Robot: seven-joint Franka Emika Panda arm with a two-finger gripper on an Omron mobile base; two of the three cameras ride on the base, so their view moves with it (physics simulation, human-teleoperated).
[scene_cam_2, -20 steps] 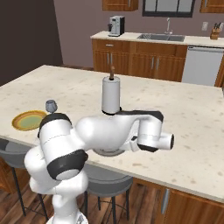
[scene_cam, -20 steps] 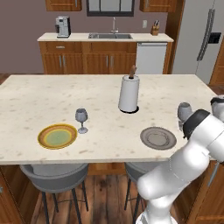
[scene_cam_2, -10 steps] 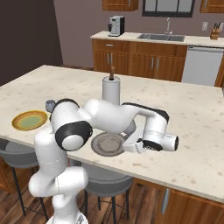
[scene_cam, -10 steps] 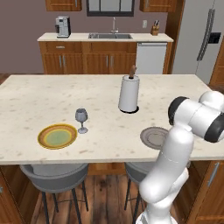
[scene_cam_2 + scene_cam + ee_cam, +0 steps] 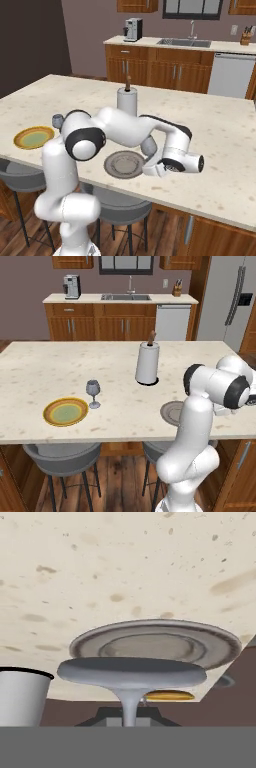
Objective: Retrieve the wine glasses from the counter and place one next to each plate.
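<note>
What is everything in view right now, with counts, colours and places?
wine glasses: two, blue-grey; one stands on the island top beside the orange-rimmed plate, one is held in the pincer, foot toward the hand camera.
plates: two on the island top; orange-yellow rim with greenish centre near the left end, plain grey near the front edge by the arm.
paper-towel roll: one, white, upright mid island.
island top: one, beige speckled.
stools: two, grey, under the island's front edge.
back counter: one, beige, with sink and tap.
coffee machine: one, silver, left end of back counter.
knife block: one, brown, right end of back counter.
dishwasher: one, white.
fridge: one, grey, right.
pincer: one, shut on the glass stem, beside the grey plate.
</note>
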